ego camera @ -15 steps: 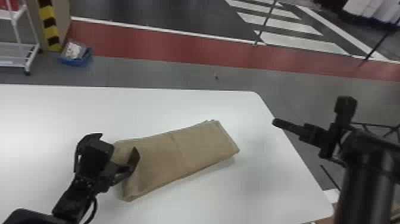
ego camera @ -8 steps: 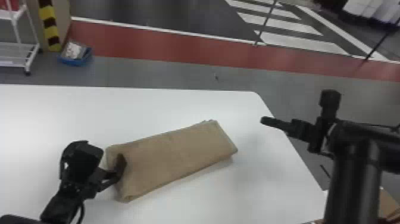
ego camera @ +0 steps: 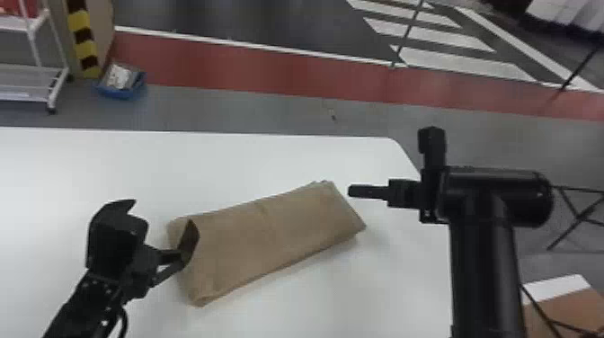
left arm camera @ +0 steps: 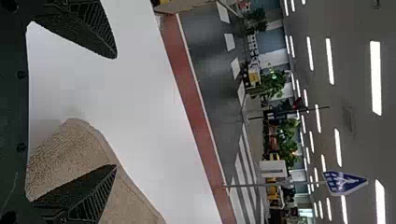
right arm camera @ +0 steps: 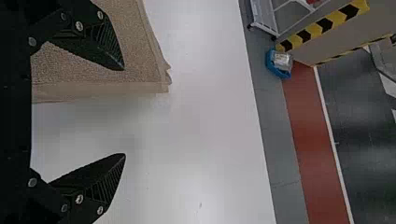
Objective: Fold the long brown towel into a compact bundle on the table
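Note:
The brown towel (ego camera: 269, 238) lies folded into a flat, slanting strip on the white table. My left gripper (ego camera: 159, 215) is at the towel's left end, open, one finger over the towel and the other over bare table. In the left wrist view the towel (left arm camera: 70, 149) reaches between the spread fingers of the left gripper (left arm camera: 116, 112). My right gripper (ego camera: 353, 191) is by the towel's right end. In the right wrist view the right gripper (right arm camera: 125, 112) stands wide open, with one finger in front of the towel (right arm camera: 140, 56) and the other over the table.
The white table (ego camera: 269, 157) has its right edge beneath the right arm. On the floor beyond it stand a blue bin (ego camera: 120, 83) and a white rack (ego camera: 33, 81). A brown box (ego camera: 566, 310) is at the lower right.
The right gripper has moved left, closer to the towel's right end. The left gripper shifted left, then a little back right, and its fingers are still wide apart. The towel has hardly moved.

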### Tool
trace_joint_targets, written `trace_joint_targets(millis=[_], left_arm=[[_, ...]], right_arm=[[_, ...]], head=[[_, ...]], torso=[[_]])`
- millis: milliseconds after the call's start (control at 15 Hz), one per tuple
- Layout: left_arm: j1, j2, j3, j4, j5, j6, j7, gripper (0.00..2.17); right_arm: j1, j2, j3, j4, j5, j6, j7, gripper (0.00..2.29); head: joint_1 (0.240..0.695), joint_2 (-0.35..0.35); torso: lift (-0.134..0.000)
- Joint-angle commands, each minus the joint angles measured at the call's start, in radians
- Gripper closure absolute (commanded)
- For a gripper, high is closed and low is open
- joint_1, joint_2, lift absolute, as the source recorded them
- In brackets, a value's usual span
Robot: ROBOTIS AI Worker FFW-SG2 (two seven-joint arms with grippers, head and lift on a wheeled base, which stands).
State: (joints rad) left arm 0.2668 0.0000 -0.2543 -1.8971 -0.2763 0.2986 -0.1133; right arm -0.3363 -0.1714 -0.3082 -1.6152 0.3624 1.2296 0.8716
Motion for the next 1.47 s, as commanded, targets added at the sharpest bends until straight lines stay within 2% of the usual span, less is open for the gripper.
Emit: trace_joint_targets(millis=[0,133,267,467,733,800,933,1400], left_arm=[[0.028,-0.003,-0.003,-0.051,0.008,0.001,0.0,0.05],[0.043,-0.003,-0.003,-0.065,0.009,-0.002,-0.002,0.05],[0.046,-0.003,-0.002,-0.065,0.009,-0.005,-0.003,0.05],[0.057,-0.003,0.001,-0.071,0.011,-0.014,-0.005,0.05],[0.06,-0.003,0.006,-0.071,0.015,-0.017,-0.012,0.05],[0.061,-0.003,0.007,-0.071,0.015,-0.02,-0.012,0.05],[0.061,-0.003,0.007,-0.069,0.028,-0.02,-0.012,0.05],[0.065,-0.003,0.021,-0.071,0.039,-0.023,-0.016,0.05]], right_arm=[[-0.021,0.027,0.044,0.049,0.036,0.0,0.001,0.27],[-0.024,0.035,0.07,0.077,0.052,0.0,0.0,0.28],[-0.026,0.056,0.077,0.081,0.053,-0.003,0.001,0.29],[-0.026,0.061,0.098,0.107,0.078,-0.003,0.001,0.34],[-0.026,0.073,0.092,0.115,0.076,-0.006,0.021,0.76],[-0.026,0.075,0.092,0.115,0.076,-0.006,0.024,0.77],[-0.023,0.079,0.087,0.115,0.073,-0.006,0.032,1.11],[-0.026,0.09,-0.031,0.037,0.012,0.052,0.058,1.14]], head=[[0.695,-0.299],[0.695,-0.284],[0.695,-0.269],[0.695,-0.254],[0.695,-0.243],[0.695,-0.24],[0.695,-0.236],[0.695,-0.229]], torso=[[-0.125],[-0.125],[-0.125],[-0.125],[-0.125],[-0.125],[-0.125],[-0.125]])
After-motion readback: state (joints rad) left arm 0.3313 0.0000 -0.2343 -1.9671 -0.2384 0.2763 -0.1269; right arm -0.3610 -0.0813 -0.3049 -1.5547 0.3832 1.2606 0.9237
